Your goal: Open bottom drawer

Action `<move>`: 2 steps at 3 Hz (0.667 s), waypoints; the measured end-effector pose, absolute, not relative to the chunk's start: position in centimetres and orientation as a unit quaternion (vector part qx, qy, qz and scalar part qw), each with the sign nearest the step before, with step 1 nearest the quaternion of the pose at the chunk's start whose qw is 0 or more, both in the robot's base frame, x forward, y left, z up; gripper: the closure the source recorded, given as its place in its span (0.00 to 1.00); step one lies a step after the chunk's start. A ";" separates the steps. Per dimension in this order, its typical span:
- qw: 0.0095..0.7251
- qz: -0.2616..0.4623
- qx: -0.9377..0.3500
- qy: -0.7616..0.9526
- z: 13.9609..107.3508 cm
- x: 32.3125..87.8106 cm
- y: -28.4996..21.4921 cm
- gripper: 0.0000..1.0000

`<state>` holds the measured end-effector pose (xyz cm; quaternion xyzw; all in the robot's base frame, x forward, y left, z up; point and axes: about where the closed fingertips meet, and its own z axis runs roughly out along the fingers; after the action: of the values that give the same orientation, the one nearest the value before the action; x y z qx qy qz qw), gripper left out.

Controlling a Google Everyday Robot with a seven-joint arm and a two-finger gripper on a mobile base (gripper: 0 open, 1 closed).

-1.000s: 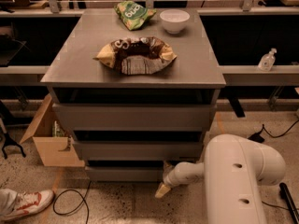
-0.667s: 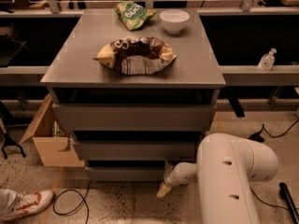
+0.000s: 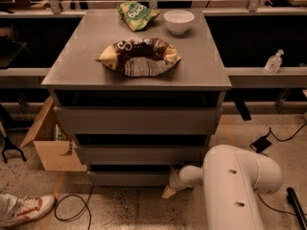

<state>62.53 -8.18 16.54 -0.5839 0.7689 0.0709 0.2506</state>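
The gripper [image 3: 169, 191] is hanging low, near 6 o'clock in the view, its tip sitting against the right end of the bottom drawer [image 3: 127, 178]. It is mostly open and closing, but I cannot tell whether it is holding anything. The bottom drawer is sitting lowest of three under the bench [image 3: 211, 75], which is carrying a white bowl [image 3: 179, 21] at 1 o'clock.

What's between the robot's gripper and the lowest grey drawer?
Nothing. In the camera view, the cream-coloured gripper sits low by the floor, right at the right end of the flat grey bottom drawer, with no object between them.
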 end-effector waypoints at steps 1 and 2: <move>0.244 0.087 -0.582 0.770 16.1 62.6 -8.4 0.42; 0.244 0.087 -0.582 0.771 16.9 62.6 -8.4 0.74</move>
<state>62.61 -8.39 16.86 -0.5823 0.7706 0.0869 0.2442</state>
